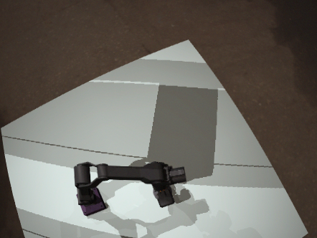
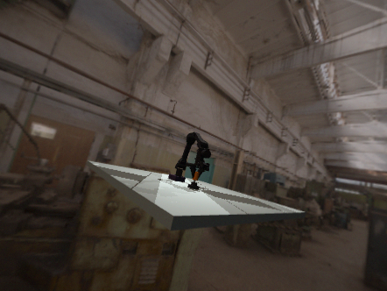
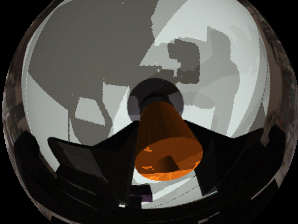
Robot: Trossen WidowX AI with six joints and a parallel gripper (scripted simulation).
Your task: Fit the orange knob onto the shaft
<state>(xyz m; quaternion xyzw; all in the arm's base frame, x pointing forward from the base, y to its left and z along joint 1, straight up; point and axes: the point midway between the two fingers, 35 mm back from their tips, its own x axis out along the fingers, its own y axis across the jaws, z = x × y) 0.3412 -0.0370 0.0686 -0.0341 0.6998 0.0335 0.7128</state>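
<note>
The orange knob (image 2: pixel 196 175) (image 3: pixel 169 150) is upright between the fingers of my gripper (image 2: pixel 195 173) (image 3: pixel 160 124), which is shut on it. The round dark pedestal (image 2: pixel 193 186) (image 3: pixel 134 102) is directly below the knob's lower end in the wrist view. In the exterior view the knob's lower end is just above the pedestal or at its shaft; whether they touch cannot be told. The shaft is mostly hidden behind the knob, and its flat side is not visible. In the top view the arm hides the pedestal and nearly all of the knob.
The arm's purple base (image 1: pixel 94 208) (image 2: pixel 177 178) stands on the pale table (image 1: pixel 118 122) (image 2: pixel 175 203), to the left of the gripper in the top view. Hard-edged shadows and bright patches cross the table top. The table's edges show in the top and exterior views.
</note>
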